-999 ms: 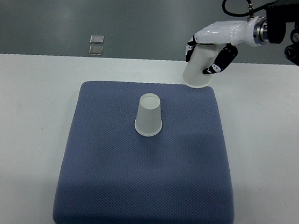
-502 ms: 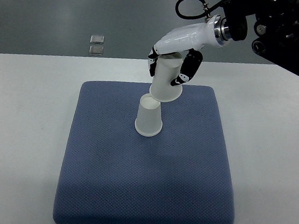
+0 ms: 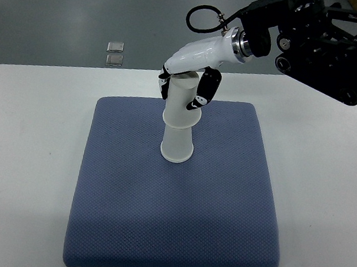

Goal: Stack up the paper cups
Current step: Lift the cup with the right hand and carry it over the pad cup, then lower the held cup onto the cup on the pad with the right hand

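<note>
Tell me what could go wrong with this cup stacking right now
1. The held cup sits only partly over the lower cup; if it is off-centre, pushing down could crumple a rim.
2. The lower cup stands free on the soft blue pad, so a sideways push might tip it.
3. The right hand is clamped on the held cup; opening unevenly could drag it off.

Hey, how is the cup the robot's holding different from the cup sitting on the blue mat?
The held paper cup is gripped by the right hand; the lower paper cup is touched by no hand. The held cup sits partly over the lower one, above the blue mat; the lower cup rests on the mat. Both are white, upside down, similar in shape.
</note>
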Action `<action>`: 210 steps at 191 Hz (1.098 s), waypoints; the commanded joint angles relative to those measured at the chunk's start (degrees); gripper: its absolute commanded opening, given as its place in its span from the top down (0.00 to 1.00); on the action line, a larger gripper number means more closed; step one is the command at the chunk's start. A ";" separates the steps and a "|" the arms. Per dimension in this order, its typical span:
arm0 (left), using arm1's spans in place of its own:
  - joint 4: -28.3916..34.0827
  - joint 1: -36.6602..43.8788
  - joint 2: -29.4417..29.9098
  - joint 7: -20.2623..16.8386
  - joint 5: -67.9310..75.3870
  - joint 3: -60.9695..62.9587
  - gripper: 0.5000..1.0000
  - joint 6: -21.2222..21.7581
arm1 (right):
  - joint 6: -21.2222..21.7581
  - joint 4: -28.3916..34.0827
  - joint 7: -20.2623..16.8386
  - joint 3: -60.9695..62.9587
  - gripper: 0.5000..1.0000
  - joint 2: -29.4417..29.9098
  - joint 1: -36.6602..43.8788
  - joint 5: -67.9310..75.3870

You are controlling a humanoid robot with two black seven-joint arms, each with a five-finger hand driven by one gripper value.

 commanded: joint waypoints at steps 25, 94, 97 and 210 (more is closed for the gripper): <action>0.00 -0.02 0.00 0.00 0.00 0.00 0.00 0.00 | -0.63 -1.32 -0.06 0.01 0.73 0.01 -1.55 -0.24; 0.00 -0.02 0.00 0.00 0.00 0.00 0.00 0.00 | -0.72 -1.41 -0.06 0.01 0.72 0.01 -1.90 -0.06; 0.00 -0.02 0.00 0.00 0.00 0.00 0.00 0.00 | -0.72 -1.41 -0.06 0.01 0.72 0.01 -1.90 -0.06; 0.00 -0.02 0.00 0.00 0.00 0.00 0.00 0.00 | -0.90 -1.85 -0.06 0.09 0.71 2.21 -1.20 0.47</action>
